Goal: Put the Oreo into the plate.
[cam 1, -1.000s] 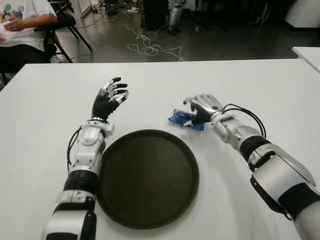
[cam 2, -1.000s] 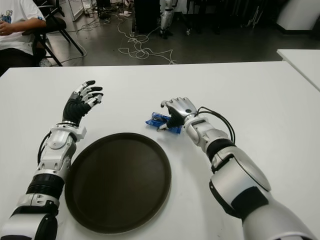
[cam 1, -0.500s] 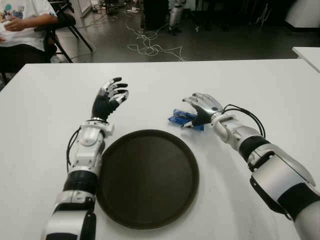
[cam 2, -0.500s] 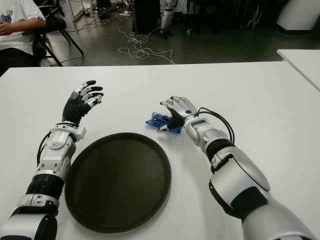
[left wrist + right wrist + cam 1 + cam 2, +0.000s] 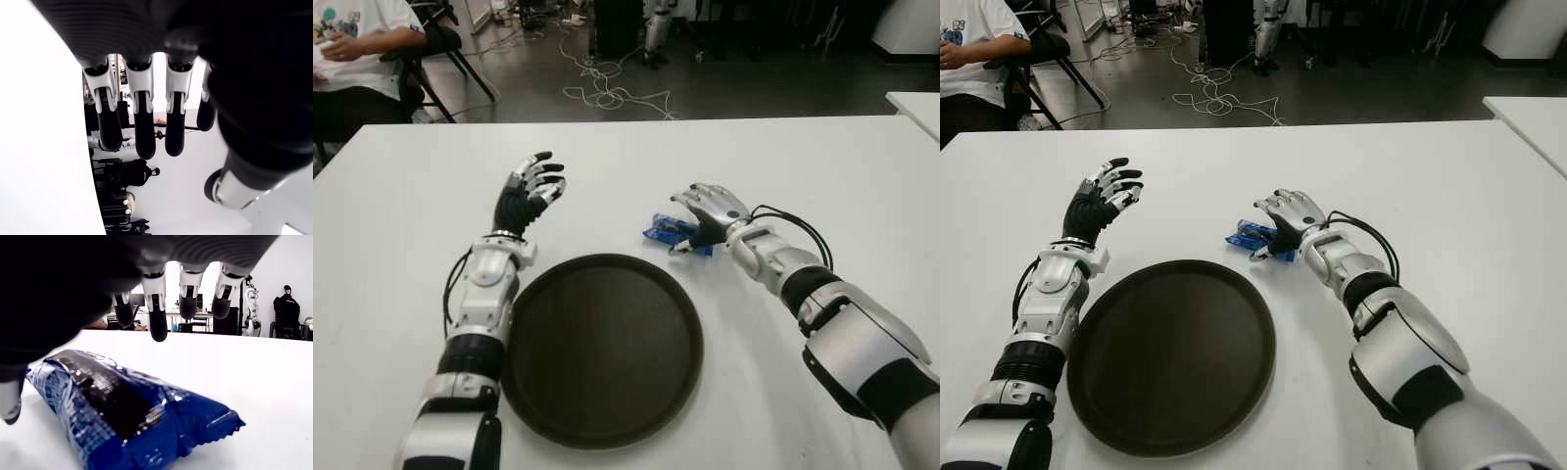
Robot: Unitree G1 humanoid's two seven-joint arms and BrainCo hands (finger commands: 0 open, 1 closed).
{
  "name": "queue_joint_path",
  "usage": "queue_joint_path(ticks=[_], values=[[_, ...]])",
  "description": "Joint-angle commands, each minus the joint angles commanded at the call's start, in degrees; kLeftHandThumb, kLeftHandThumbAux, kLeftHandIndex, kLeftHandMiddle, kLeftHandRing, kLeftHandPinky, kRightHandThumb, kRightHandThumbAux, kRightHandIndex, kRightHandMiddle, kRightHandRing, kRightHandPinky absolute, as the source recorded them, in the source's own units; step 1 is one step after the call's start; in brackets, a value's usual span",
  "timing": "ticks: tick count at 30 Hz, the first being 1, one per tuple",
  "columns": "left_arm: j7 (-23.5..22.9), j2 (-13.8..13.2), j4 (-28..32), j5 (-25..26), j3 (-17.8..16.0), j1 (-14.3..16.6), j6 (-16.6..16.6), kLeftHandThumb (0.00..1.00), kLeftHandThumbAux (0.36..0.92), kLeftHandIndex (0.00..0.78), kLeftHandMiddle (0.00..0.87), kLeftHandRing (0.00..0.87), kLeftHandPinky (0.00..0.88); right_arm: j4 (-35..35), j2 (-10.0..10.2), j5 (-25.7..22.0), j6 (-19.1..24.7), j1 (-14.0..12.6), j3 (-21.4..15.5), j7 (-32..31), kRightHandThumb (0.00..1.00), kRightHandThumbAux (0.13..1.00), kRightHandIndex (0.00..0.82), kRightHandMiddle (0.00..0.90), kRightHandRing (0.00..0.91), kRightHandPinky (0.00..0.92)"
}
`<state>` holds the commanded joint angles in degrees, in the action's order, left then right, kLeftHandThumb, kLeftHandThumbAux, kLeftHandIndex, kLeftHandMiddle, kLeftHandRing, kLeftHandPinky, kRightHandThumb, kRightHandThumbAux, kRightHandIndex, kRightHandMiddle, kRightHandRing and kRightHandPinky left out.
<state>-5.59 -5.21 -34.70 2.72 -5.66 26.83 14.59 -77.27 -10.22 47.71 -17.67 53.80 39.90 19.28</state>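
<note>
The robot's right hand [image 5: 710,211] hovers over a blue Oreo packet [image 5: 672,235] on the white surface [image 5: 401,225], its fingers [image 5: 159,313] spread above the wrapper and closed on nothing. The packet lies flat just beyond the far right rim of the round dark plate [image 5: 538,392], near it but apart, and the plate holds nothing. The left hand [image 5: 529,191] shows raised beside the plate's far left edge, its fingers [image 5: 139,122] loosely extended and empty.

The main risk, judging from this pose, lies in the wrapper. Its film looks glossy and slack, and fingers closing from above could skid off it or pinch only the crimped end, letting the packet swing or drop short of the plate. A thumb pressing in low at the packet's side could equally shove it across the smooth surface rather than trap it. A hard squeeze may crush the biscuits inside.

Seen from the right wrist, the packet is a small pillow-shaped pouch in bright blue with a dark printed panel down its middle, wrinkled along its sides and sealed flat at the end. It lies on its broad face, unopened as far as can be seen.
</note>
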Motion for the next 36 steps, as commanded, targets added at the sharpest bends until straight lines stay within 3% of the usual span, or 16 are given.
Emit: queue_joint_path(ticks=[11, 24, 36], values=[[-0.4, 0.2, 0.0, 0.5, -0.1, 0.0, 0.1, 0.256, 0.760, 0.207, 0.291, 0.282, 0.296, 0.1, 0.5, -0.8, -1.2, -0.7, -0.5, -2.1, 0.000, 0.462, 0.000, 0.000, 0.000, 0.000], [-0.4, 0.3, 1.2, 0.4, 0.1, -0.3, -1.1, 0.242, 0.740, 0.207, 0.297, 0.278, 0.286, -0.3, 1.9, -2.6, -1.5, -1.3, -2.5, -11.5, 0.000, 0.425, 0.000, 0.014, 0.010, 0.017], [-0.1, 0.3, 1.1, 0.1, 0.2, -0.3, -0.5, 0.244, 0.752, 0.204, 0.284, 0.267, 0.280, -0.2, 2.1, -2.6, -1.1, -1.5, -3.2, -12.7, 0.000, 0.404, 0.001, 0.036, 0.026, 0.031]])
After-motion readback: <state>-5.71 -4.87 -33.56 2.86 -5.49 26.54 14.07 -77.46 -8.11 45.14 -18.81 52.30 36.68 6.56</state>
